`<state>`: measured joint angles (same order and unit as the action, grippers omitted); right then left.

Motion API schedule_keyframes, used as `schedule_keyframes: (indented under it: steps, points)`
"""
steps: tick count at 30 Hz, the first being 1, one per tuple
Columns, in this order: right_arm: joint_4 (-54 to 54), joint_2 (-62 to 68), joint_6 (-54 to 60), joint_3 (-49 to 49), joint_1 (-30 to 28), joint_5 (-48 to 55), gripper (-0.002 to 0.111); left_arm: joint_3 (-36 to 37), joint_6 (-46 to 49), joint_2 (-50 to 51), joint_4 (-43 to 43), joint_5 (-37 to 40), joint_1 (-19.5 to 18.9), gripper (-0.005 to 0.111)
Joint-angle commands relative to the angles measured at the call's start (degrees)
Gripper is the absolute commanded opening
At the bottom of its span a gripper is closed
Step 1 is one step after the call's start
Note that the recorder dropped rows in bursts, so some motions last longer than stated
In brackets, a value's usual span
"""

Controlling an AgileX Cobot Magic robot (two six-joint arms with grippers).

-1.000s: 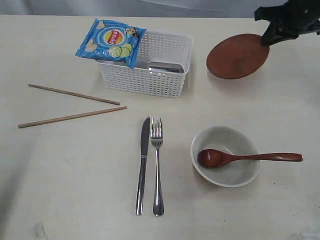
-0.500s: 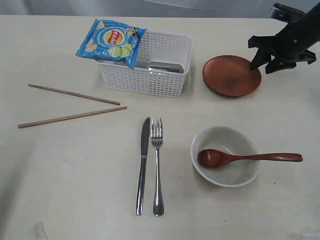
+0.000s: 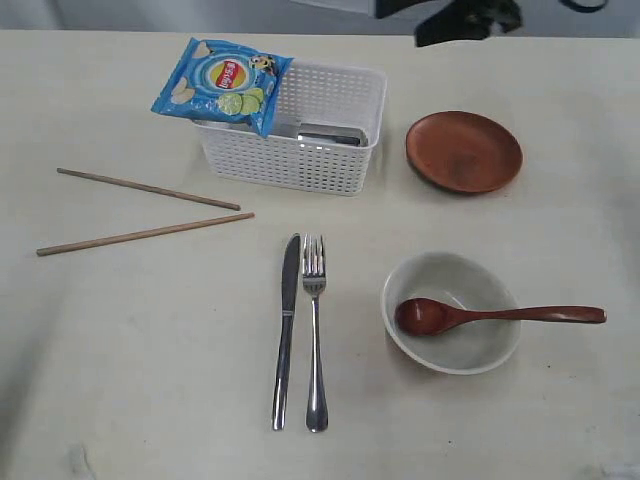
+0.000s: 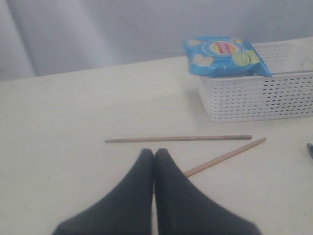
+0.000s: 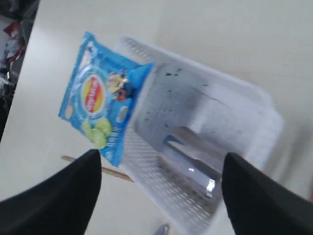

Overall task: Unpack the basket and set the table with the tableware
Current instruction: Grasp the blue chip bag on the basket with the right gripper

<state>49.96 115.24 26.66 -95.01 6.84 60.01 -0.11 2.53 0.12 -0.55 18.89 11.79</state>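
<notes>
Two grippers logged. I read my left gripper [image 4: 154, 155] pressed shut and empty, near the chopsticks [image 4: 178, 139]. My right gripper [image 5: 160, 159] stands wide apart, holding nothing, facing the basket [image 3: 300, 160] at upper centre of the exterior frame. The steel cup [image 5: 190, 164] lies inside; the plate [image 3: 464, 151] rests flat to its right.

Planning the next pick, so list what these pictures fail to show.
Steel object in the basket: exterior view, mostly hidden by its wall; blurred in the right wrist view.
Right claw: exterior view, cut off by the top edge.
Near end of one chopstick: left wrist view, behind the left claw.
</notes>
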Motion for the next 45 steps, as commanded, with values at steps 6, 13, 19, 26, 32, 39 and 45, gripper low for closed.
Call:
schedule_keyframes:
  steps: [6, 13, 19, 26, 32, 39, 45]
  points:
    - [0.88, 6.98, -4.08, -1.86, 15.47, -15.83, 0.066, 0.11, 0.03, -0.12, 0.12, -0.46, 0.37, 0.0]
    - [0.44, 15.34, -9.53, -9.91, 17.91, -16.07, 0.066, 0.11, 0.03, -0.12, 0.12, -0.46, 0.37, 0.0]
    - [0.44, 18.99, -10.04, -13.63, 19.16, -14.77, 0.052, 0.11, 0.03, -0.12, 0.12, -0.46, 0.37, 0.0]
    - [-0.62, 18.35, -7.85, -14.52, 19.48, -12.96, 0.0, 0.11, 0.03, -0.12, 0.12, -0.46, 0.37, 0.0]
    - [-4.48, 13.67, -7.85, -15.01, 18.6, -9.88, 0.0, 0.11, 0.03, -0.12, 0.12, -0.46, 0.37, 0.0]
    - [-21.36, 5.0, -16.07, -14.9, 14.89, -3.88, 0.0, 0.11, 0.03, -0.12, 0.12, -0.46, 0.37, 0.0]
    - [-29.54, 1.6, -21.27, -14.36, 5.7, 5.75, 0.0, 0.11, 0.03, -0.12, 0.12, -0.46, 0.37, 0.0]
